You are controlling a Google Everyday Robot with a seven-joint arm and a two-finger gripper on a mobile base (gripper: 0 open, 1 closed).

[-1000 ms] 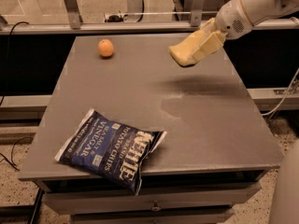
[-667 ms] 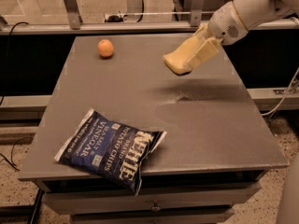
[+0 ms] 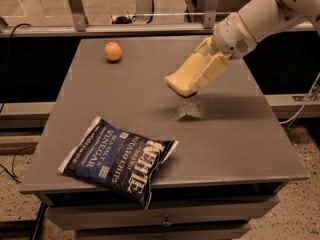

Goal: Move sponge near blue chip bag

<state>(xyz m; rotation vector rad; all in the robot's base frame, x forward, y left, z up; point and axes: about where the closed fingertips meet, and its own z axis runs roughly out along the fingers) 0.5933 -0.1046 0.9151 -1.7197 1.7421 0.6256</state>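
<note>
Sponge (image 3: 176,83) — pale yellow, wavy-sided — clamped in tool (image 3: 196,77) above the table (image 3: 240,134).

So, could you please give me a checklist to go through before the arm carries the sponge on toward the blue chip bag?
1. Sponge held by the gripper: ok, the gripper is shut on it over the right middle of the table.
2. Sponge lifted off the table: ok, its shadow lies apart below it.
3. Blue chip bag located: ok, flat at the front left, one corner past the front edge.
4. Way from sponge to bag: ok, only bare table between.
5. Orange out of the way: ok, at the far left.
6. Firmness of the hold: cannot tell.
</note>
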